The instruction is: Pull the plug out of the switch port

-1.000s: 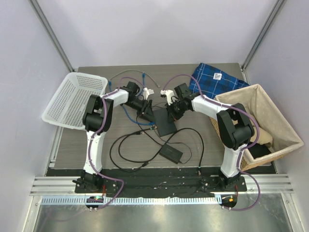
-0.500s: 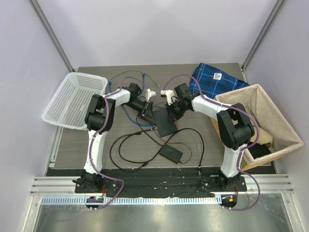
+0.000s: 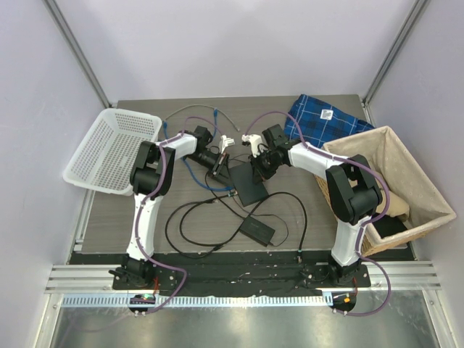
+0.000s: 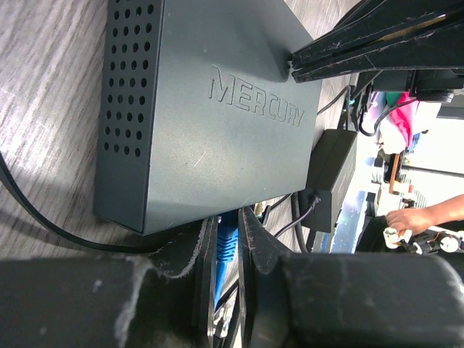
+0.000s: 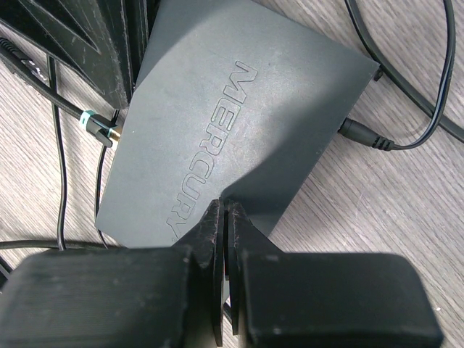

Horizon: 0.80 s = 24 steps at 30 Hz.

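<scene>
Left gripper (image 4: 227,225) clamps blue plug (image 4: 224,250), jaws narrow, at far-left edge of switch (image 4: 203,145). Right gripper (image 5: 223,212), jaws together, presses switch top.

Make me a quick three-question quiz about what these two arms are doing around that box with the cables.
1. True or false: the right claw is shut, with its tips over the grey box.
2. What sits between the fingers of the left claw?
A) black power brick
B) blue plug
C) checked cloth
3. What word is embossed on top of the grey box?

Key: 1 true; 2 B; 3 MERCURY.
</scene>
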Available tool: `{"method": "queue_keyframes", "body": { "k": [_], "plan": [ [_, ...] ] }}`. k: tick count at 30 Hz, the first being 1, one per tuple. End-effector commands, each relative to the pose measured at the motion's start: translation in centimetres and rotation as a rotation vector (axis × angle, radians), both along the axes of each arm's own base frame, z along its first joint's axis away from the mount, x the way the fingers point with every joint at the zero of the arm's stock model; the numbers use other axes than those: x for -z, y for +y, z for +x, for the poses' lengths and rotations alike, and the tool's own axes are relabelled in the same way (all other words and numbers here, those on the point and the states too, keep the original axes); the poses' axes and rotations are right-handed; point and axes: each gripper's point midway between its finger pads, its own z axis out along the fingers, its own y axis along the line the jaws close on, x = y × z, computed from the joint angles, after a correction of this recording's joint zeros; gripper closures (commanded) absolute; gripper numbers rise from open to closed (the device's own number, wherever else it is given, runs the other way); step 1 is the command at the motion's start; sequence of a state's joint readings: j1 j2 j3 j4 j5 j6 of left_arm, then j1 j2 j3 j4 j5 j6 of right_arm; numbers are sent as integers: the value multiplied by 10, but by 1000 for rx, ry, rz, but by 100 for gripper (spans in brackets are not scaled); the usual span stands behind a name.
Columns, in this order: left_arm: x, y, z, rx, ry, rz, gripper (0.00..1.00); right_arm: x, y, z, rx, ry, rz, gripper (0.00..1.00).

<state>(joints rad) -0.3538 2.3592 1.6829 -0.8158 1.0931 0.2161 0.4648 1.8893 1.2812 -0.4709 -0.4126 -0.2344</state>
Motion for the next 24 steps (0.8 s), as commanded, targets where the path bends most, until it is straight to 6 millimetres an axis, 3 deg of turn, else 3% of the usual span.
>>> {"method": "queue_keyframes", "body": {
  "k": [1,3,12,17,18,20,22,24],
  "plan": [
    [26,6,-11,17,34,76,94,23,-16,-6,0,29,-97,99],
    [28,7,-7,6,28,105,99,23,-16,-7,0,29,-97,99],
    [15,14,4,71,58,152,100,27,-16,-9,-2,43,-99,99],
    [19,15,-19,66,135,138,100,25,-15,-6,-2,33,-98,99],
    [23,17,-31,67,167,150,100,23,-15,-5,0,28,-98,99],
    [20,17,-32,76,136,141,100,25,-16,-5,-2,28,-101,99],
    [19,21,-29,82,136,163,100,27,-17,-8,-2,38,-104,99],
    [12,23,-12,76,99,160,100,28,-17,-9,-1,45,-103,99]
  ]
}}
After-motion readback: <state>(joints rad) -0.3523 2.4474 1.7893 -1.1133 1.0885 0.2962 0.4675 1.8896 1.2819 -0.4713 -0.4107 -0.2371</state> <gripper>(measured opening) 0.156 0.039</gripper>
